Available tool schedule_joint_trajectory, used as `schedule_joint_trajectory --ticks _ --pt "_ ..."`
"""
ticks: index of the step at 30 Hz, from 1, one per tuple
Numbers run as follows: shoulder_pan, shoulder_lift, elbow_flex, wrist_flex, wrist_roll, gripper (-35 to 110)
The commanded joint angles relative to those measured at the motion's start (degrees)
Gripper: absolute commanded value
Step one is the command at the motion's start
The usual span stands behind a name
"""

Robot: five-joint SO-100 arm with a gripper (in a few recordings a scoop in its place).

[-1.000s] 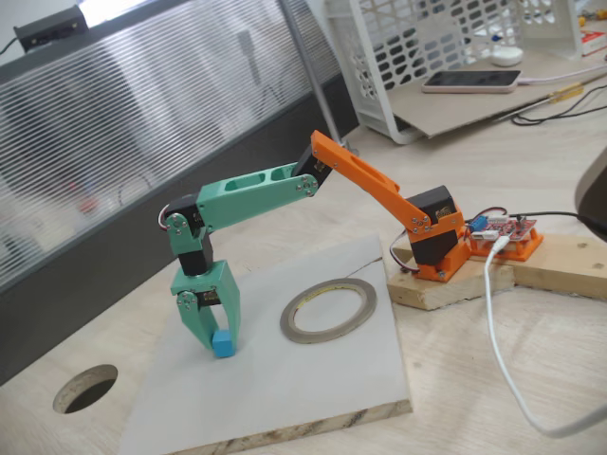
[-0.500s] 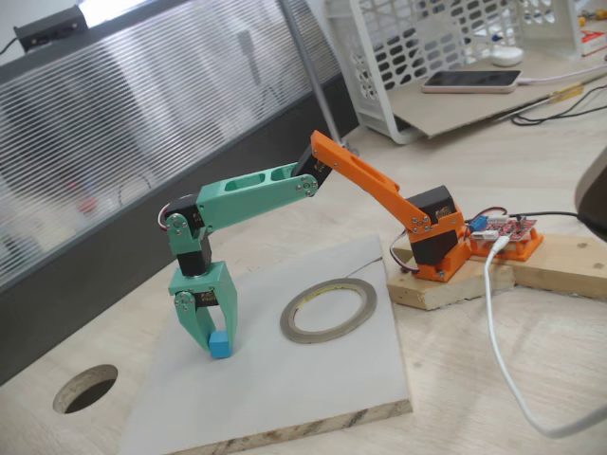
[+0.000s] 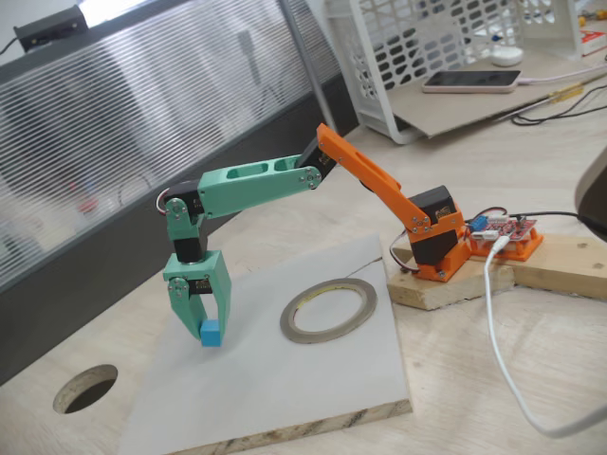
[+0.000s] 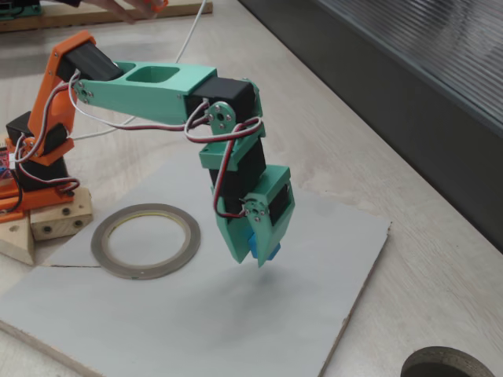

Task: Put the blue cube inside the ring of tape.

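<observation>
Gripping blue cube (image 3: 210, 332) between claw (image 3: 207, 331) tips, above board, beside ring of tape (image 3: 328, 310).

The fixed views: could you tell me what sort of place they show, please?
Probably an office or hobby workbench: a pale wooden table, a white plastic basket with a phone beside it, and a frosted partition behind.

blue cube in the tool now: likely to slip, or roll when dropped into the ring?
The blue cube probably stays put: the tool pinches flat, plain faces and holds it clear of the grey board. It looks rigid and light, being tiny. Flat sides should stop it rolling inside the ring of tape, though it might bounce.
</observation>
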Motion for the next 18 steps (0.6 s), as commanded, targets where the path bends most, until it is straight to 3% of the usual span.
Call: schedule_joint_trajectory --ticks 1,18 --pt "-0.88 4.57 -0.09 0.26 0.35 3" --pt "2.29 29.36 25.84 -0.35 0.09 3"
